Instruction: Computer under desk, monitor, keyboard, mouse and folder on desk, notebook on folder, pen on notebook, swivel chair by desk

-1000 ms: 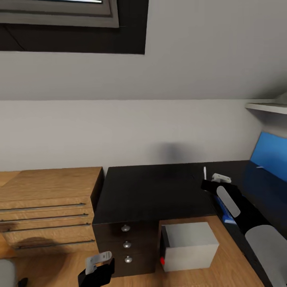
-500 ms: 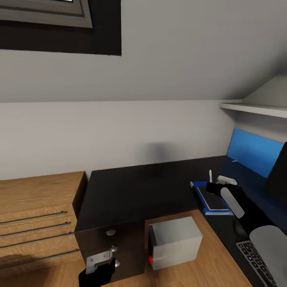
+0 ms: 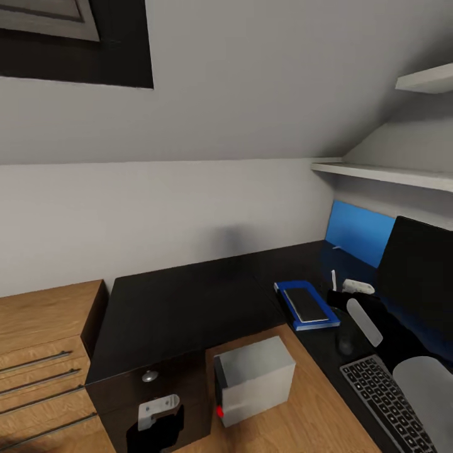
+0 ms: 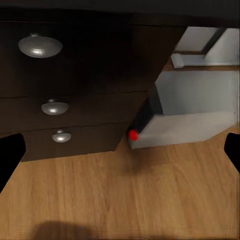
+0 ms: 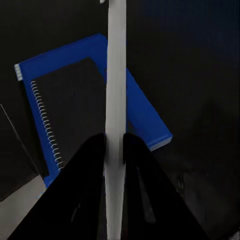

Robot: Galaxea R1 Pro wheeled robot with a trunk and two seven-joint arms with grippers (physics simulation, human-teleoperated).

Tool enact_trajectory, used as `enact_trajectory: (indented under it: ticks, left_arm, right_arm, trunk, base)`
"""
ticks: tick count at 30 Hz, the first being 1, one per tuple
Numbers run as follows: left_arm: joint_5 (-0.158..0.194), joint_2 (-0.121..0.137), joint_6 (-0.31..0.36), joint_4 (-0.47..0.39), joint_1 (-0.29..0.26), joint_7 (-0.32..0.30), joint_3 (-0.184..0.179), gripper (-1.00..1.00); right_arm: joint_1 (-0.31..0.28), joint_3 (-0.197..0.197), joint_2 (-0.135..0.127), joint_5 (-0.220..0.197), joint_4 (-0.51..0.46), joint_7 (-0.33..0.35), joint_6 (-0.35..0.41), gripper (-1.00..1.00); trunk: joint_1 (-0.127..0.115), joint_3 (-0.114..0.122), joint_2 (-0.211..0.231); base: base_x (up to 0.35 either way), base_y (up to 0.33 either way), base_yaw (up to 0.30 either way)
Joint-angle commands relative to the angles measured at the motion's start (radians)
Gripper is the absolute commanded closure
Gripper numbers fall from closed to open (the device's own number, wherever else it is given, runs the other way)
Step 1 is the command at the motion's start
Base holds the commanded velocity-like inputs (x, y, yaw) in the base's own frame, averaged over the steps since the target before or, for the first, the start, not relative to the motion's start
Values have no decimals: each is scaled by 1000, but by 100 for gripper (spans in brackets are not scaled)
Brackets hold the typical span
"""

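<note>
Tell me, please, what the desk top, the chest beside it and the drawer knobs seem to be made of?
The desk top looks like a black laminate or painted board: flat, dark, with a faint sheen. The chest looks like light wood or veneer with visible grain and steel-looking bar handles. The drawer knobs look like polished metal, silver with bright highlights.

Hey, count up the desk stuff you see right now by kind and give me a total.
Folder: 1
Notebook: 1
Pen: 1
Keyboard: 1
Monitor: 1
Computer: 1
Mouse: 1
Total: 7

view swung right, monitor [image 3: 420, 270] and keyboard [image 3: 388, 401] now showing
</note>
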Motion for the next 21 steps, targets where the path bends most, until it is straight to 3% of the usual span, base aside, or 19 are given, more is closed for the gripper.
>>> enact_trajectory:
  ticks: [1,4,10,17,21]
  left_arm:
    - [11,0,3,-6,0,8,-2,-100]
    - [11,0,1,-23,0,9,-5,-100]
    - [11,0,-26,-33,0,8,-9,-100]
    - [10,9,-134,-68,12,8,-70,-100]
    - [9,17,-199,-80,29,8,-100,-100]
  right_arm:
    - [-1,6,-1,-1,0,-9,0,100]
    - [-1,7,4,37,1,-8,0,100]
    - [-1,9,19,66,1,-7,0,100]
    - [-1,31,32,75,1,-5,-1,100]
    - [-1,76,50,76,1,-3,-1,100]
  trunk:
    - [0,-1,-1]
    - [0,-1,-1]
    - [0,0,-1]
    - [0,0,-1]
    - [0,0,-1]
  base:
    - [0,0,-238]
    - [0,0,-148]
    - [0,0,-52]
    - [0,0,-9]
    - [0,0,-1]
